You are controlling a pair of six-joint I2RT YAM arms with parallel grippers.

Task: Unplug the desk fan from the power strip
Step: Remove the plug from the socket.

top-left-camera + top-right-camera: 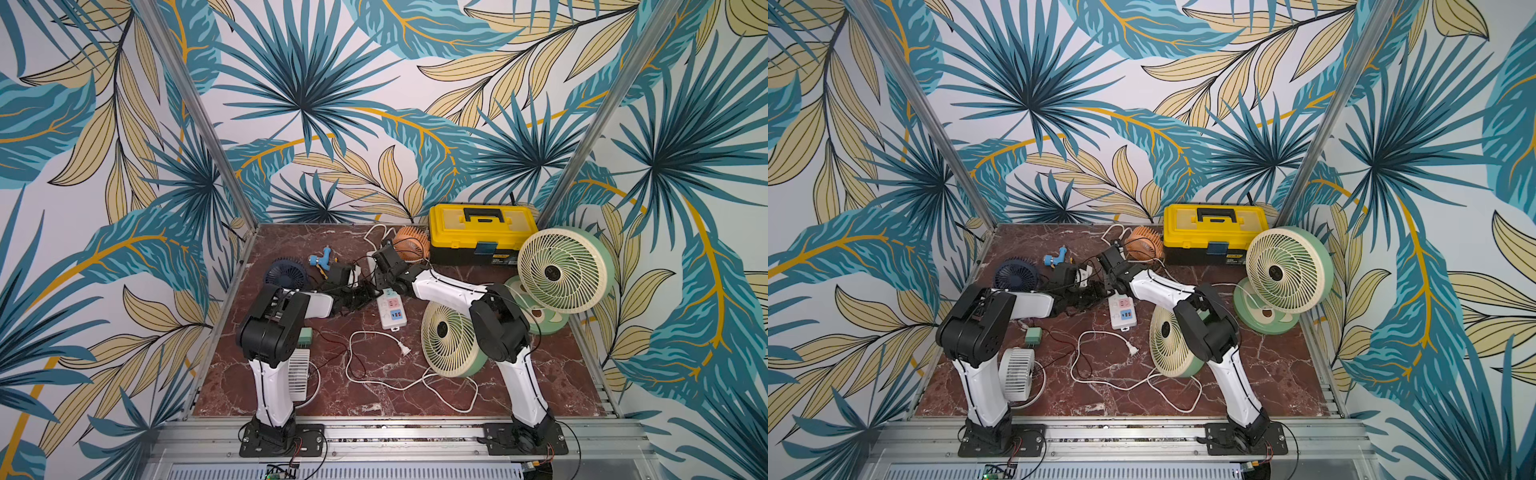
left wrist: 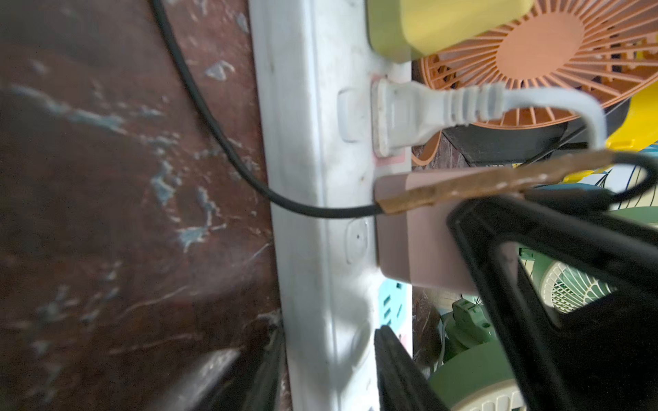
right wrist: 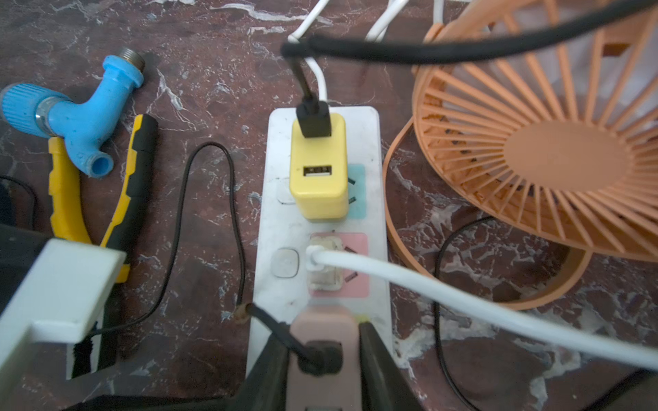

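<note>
The right pincer [image 3: 320, 332] is clamping the pink adapter [image 3: 340, 388] at the bottom middle of the right wrist view. A finger is squeezing each side, and the adapter is sitting plugged into the power strip [image 3: 277, 149]. The left pincer [image 2: 329, 338] is straddling the strip at the bottom of the left wrist view, gripping its long edges. Further up the strip, a white plug [image 3: 322, 263] and a yellow USB charger [image 3: 318, 170] are sitting in their sockets. In both top views the strip is lying mid-surface [image 1: 573, 374], with the orange fan [image 3: 534, 160] just beside its far end.

power strip [image 1: 390, 316] far end hidden under arms; pink adapter [image 3: 320, 323] cut by frame edge, blurred.
</note>
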